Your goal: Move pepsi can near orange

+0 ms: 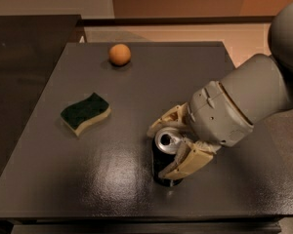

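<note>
Pepsi can [168, 140] stands upright near the bench's [136, 91] front edge, well apart from the orange [119, 54]. Hand [160, 151] is closing around it, one finger on each side. Lift and transfer outstanding.
</note>
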Available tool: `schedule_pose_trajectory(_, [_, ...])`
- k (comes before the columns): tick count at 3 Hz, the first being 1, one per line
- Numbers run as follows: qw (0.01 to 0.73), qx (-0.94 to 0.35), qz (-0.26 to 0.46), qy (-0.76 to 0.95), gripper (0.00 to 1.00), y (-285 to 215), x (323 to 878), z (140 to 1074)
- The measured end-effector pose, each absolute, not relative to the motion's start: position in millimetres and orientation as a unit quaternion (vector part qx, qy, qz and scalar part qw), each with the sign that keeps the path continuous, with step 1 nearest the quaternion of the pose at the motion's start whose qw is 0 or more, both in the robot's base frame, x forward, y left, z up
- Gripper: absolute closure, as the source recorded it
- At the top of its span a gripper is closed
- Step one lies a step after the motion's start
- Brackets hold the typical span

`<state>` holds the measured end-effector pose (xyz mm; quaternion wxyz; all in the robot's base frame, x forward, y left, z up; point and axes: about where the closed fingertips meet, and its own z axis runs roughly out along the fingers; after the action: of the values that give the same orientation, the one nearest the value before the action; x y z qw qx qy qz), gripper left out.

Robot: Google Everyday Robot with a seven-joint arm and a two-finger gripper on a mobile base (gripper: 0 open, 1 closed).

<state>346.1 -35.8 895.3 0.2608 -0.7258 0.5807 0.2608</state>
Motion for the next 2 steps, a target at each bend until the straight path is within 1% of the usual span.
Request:
schedule_pose_trajectory(1, [0.267, -0.719, 0.257, 0.588, 0.88, -32.0, 360.0, 907.9])
schedule_pose_trajectory(2, [0.281, -0.704, 0.245, 0.604, 1.00, -23.9, 389.2, 927.0])
